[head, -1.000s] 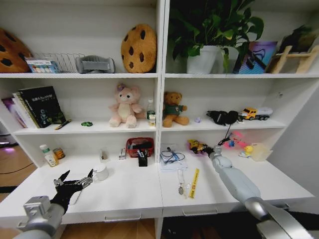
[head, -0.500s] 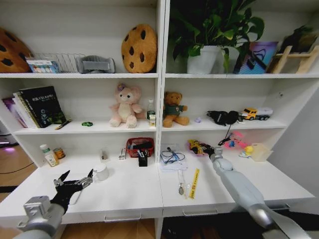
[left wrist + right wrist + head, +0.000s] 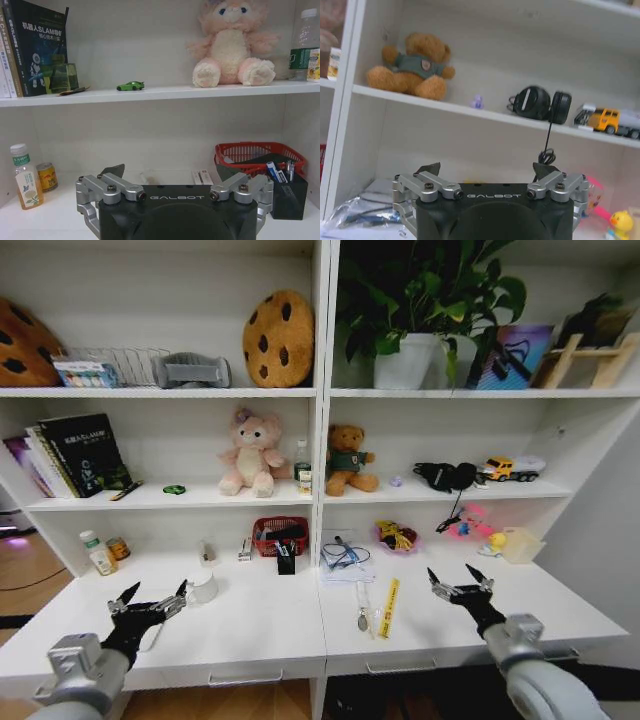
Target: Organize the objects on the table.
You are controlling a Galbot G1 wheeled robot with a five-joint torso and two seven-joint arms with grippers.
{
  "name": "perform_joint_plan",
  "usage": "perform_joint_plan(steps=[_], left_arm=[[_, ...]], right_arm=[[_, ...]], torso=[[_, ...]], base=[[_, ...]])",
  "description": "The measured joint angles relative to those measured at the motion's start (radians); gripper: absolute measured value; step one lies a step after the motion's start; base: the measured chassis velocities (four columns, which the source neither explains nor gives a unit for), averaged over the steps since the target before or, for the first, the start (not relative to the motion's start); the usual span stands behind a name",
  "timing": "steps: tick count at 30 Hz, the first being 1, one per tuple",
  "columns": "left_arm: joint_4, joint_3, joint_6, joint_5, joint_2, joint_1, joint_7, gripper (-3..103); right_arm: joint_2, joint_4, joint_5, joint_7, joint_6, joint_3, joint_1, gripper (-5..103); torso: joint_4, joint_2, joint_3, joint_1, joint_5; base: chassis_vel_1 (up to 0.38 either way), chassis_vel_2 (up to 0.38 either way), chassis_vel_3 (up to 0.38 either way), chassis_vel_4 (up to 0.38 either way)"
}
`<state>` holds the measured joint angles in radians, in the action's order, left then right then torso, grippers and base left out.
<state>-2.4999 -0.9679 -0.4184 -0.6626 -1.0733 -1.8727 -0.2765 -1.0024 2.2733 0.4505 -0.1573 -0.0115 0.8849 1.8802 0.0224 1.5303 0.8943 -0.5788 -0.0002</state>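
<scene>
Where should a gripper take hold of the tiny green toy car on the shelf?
Probably across its narrow body, coming from the open shelf front. The green toy car sits side-on and alone beside the books, with both flanks free. The left gripper is open.

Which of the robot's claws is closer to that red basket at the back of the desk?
The left gripper. It hovers open over the desk's left part, just left of and in front of the red basket. The right gripper, also open, is farther off to the right.
</scene>
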Motion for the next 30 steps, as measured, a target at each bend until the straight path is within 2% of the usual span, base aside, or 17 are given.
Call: perform_joint_plan(steps=[2,3,5,6,9,30], left_arm=[[0.0,0.0,0.0,0.0,0.0,0.0,0.0,100],[0.0,0.0,0.0,0.0,0.0,0.0,0.0,100],[0.0,0.0,0.0,0.0,0.0,0.0,0.0,100],[0.0,0.0,0.0,0.0,0.0,0.0,0.0,100],[0.0,0.0,0.0,0.0,0.0,0.0,0.0,100],[0.0,0.0,0.0,0.0,0.0,0.0,0.0,100]], right_arm=[[-0.084,0.057,-0.047,0.015,0.044,0.021,0.084,100],[-0.084,0.057,-0.047,0.015,0.044,0.021,0.084,100],[-0.18,0.098,-0.074,0.021,0.075,0.016,0.169,100],[-0.18,0.098,-0.074,0.021,0.075,0.016,0.169,100],[-0.25,0.109,-0.135,0.029,0.122,-0.009,0.223,100],[-0.244,0.089,-0.156,0.033,0.114,-0.028,0.195,100]], torso=[[-0.0001,0.0,0.0,0.0,0.0001],[-0.0001,0.0,0.0,0.0,0.0001],[0.0004,0.0,0.0,0.0,0.0],[0.0004,0.0,0.0,0.0,0.0],[0.0004,0.0,0.0,0.0,0.0],[0.0001,0.0,0.0,0.0,0.0002]], base=[[0.0,0.0,0.0,0.0],[0.0,0.0,0.0,0.0],[0.0,0.0,0.0,0.0],[0.0,0.0,0.0,0.0],[0.0,0.0,0.0,0.0],[0.0,0.0,0.0,0.0]])
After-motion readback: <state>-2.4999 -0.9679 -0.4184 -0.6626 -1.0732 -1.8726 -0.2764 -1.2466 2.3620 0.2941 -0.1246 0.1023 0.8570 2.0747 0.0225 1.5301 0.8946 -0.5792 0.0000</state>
